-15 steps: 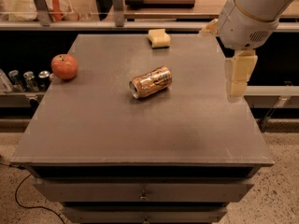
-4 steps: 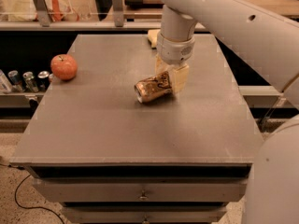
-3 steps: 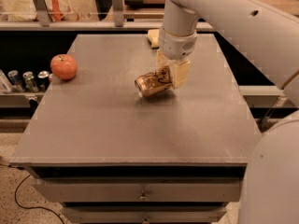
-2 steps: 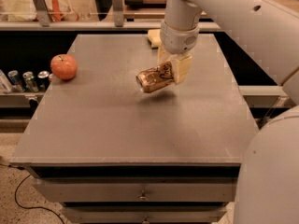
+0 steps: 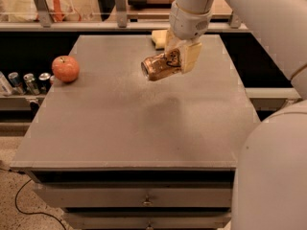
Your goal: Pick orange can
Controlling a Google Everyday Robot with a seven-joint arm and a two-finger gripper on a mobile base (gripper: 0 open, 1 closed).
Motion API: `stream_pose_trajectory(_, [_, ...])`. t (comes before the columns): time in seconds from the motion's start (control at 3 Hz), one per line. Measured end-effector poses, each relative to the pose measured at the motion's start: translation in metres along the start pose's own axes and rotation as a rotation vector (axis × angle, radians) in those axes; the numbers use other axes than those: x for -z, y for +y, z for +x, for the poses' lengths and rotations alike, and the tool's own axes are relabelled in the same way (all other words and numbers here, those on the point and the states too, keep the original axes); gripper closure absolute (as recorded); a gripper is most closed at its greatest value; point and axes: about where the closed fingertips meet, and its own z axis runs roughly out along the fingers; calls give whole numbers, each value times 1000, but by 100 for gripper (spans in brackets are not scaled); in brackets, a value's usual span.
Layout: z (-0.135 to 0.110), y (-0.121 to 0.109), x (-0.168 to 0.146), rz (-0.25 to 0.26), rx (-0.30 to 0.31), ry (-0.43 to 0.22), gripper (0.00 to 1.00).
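The orange can [image 5: 160, 66] is a shiny orange-copper drink can with dark label markings. It lies on its side in the air, silver top facing left, held above the grey table [image 5: 134, 123]. My gripper [image 5: 178, 57] is shut on the can's right end, its pale fingers [image 5: 191, 59] on either side of it. The white arm comes down from the upper right. A faint shadow lies on the table below the can.
A round red-orange apple [image 5: 65, 68] sits at the table's left edge. A yellow sponge [image 5: 159, 38] lies at the far edge behind the gripper. Small silver-topped cans [image 5: 29, 83] stand on a lower shelf to the left. Drawers are below the table front.
The gripper came in from the right, closed on the can where it lay on the table, and has lifted it up and slightly away from the surface.
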Motion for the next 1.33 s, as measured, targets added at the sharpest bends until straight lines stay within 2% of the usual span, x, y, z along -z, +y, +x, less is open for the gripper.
stream_pose_trajectory(0.33, [2,-9,19,54,-16,-15,100])
stream_pose_trajectory(0.67, [3,-14,29,83,-30,-26,100])
stream_pose_trajectory(1.33, [3,-15,33,91,-36,-32,100])
